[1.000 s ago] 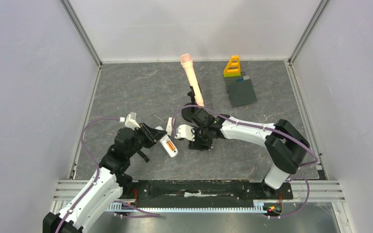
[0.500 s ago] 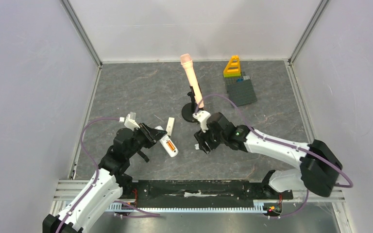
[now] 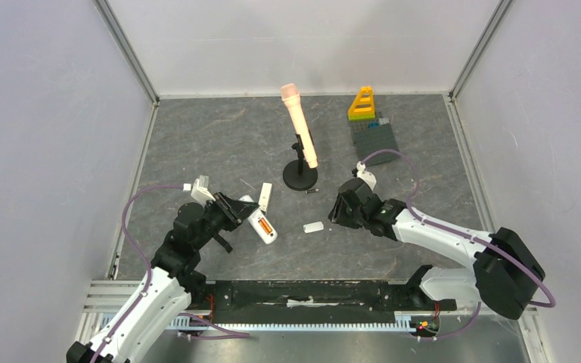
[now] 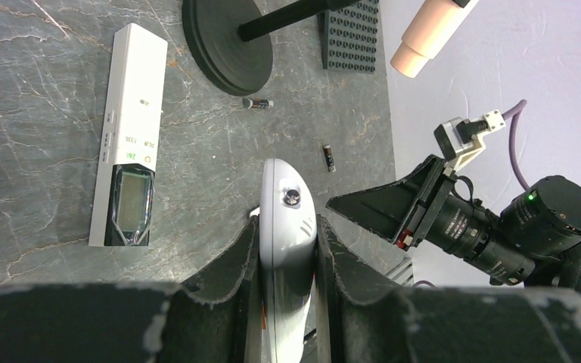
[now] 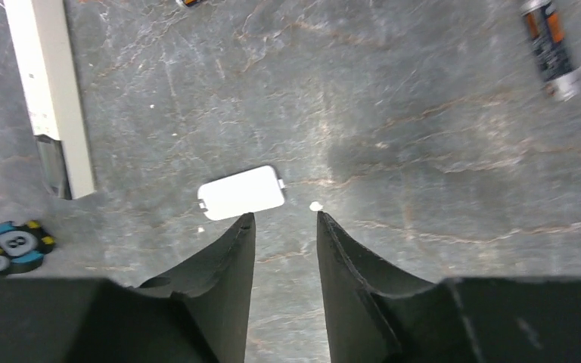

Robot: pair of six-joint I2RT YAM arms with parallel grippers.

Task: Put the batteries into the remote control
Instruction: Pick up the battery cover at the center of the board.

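Left wrist: white remote (image 4: 288, 204) lengthwise, tip forward, firmly within left gripper (image 4: 287, 225); right gripper (image 5: 284, 218) empty, slightly apart.

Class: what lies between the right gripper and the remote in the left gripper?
A small white cover plate, flat on the table, seen in the top view between the right gripper and the remote.

The left gripper (image 3: 246, 214) clamps a white remote (image 3: 271, 237), its open back showing what looks like an orange battery (image 3: 265, 226). A slim white device (image 3: 265, 197) lies just beyond it. A small white cover (image 3: 314, 226) rests on the table (image 3: 197, 144) just ahead of the right gripper (image 3: 335, 216). A dark battery (image 3: 312, 191) lies beside the microphone stand (image 3: 300, 178).
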